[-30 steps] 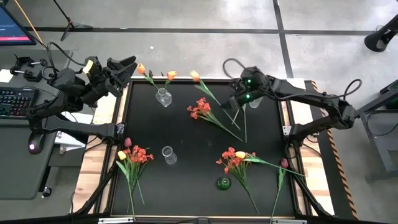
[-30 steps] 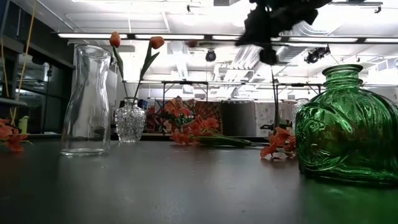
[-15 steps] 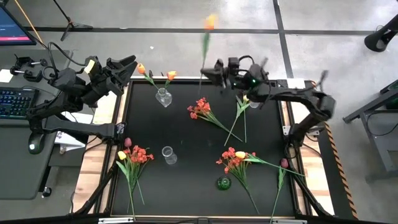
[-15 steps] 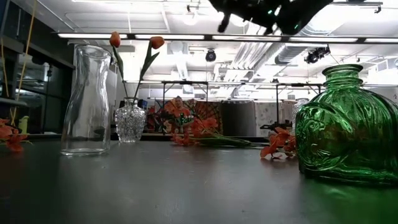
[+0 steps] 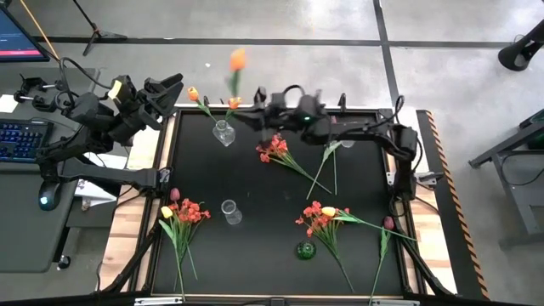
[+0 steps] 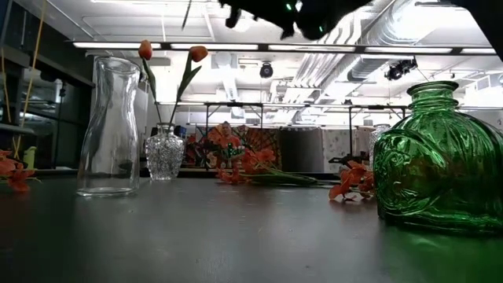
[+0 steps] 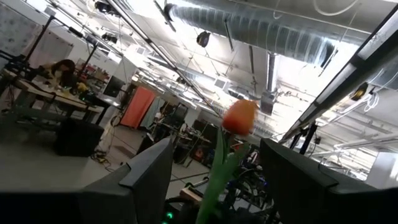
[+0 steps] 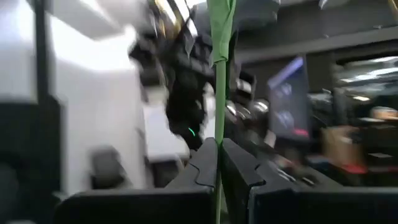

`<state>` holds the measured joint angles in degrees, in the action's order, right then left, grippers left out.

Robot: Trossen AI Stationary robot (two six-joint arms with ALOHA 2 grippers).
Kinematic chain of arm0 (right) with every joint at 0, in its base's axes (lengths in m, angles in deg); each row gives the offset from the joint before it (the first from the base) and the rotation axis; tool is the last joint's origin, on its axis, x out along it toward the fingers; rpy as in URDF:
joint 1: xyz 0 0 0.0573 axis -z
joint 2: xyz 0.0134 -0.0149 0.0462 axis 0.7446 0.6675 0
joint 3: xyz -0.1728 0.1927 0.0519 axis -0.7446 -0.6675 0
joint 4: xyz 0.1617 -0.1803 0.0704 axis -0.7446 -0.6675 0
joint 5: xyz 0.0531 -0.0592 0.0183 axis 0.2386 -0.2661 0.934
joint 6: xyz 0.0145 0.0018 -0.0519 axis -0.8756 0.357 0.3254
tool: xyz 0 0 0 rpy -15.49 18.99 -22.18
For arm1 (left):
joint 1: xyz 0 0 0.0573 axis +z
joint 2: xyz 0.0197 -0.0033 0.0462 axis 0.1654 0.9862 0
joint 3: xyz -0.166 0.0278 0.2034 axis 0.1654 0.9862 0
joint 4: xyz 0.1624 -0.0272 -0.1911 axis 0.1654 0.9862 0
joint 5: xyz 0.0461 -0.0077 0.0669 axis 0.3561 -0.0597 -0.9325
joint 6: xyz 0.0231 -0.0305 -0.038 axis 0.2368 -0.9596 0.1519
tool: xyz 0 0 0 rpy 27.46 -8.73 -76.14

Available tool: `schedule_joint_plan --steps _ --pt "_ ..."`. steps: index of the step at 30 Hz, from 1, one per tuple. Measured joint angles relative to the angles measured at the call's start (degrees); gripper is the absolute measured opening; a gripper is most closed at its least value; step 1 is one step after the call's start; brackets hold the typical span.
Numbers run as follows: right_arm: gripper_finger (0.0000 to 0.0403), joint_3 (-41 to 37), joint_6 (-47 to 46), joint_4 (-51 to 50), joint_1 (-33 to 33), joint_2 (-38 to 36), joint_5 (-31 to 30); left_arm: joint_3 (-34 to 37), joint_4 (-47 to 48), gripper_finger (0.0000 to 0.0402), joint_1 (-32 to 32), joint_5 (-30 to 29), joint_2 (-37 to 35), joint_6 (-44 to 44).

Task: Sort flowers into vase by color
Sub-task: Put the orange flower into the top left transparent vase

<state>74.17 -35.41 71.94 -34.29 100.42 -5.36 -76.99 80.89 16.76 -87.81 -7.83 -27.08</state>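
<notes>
My right gripper reaches over the table's far edge, shut on an orange tulip that stands above it. The tulip is close to the small glass vase. That vase holds two orange tulips by their stems. My left gripper waits open at the far left corner, and its wrist view shows the held tulip's head. Red-orange sprays, yellow tulips and dark pink tulips lie flat on the table. My right gripper pinches the orange tulip's green stem between its two fingers, which lie across the stem. The flower is lifted clear of the table. It stands roughly upright, with the head above the gripper.
A clear tall vase stands left of the table's middle and a green glass vase near the near edge. Flower bunches lie at the near left, the near right and the far middle. A keyboard sits left of the table.
My right gripper has picked the orange tulip up from the table's far right part, raised it upright and carried it toward the table's left, up to the small vase. The tulip lay flat and now stands lifted clear.
</notes>
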Motion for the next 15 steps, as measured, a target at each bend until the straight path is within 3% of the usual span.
schedule_joint_plan --steps 3,5,8,15 --pt "0.0000 3.1 12.9 -10.9 -3.1 0.1 -10.5 0.0 -0.1 0.0230 0.0 0.1 -0.2 0.0" --pt "0.0000 3.4 18.4 -12.6 -4.6 0.1 -17.8 0.0 -0.1 0.0230 0.0 0.1 -0.5 0.0" --pt "0.0000 2.1 18.1 -6.4 -5.2 1.2 -22.9 0.0 -0.1 0.0230 0.0 0.1 -0.7 0.0" --pt "0.0000 3.0 12.5 2.8 -6.6 11.2 -34.1 0.0 -3.2 0.0230 0.0 3.0 -1.0 0.1"
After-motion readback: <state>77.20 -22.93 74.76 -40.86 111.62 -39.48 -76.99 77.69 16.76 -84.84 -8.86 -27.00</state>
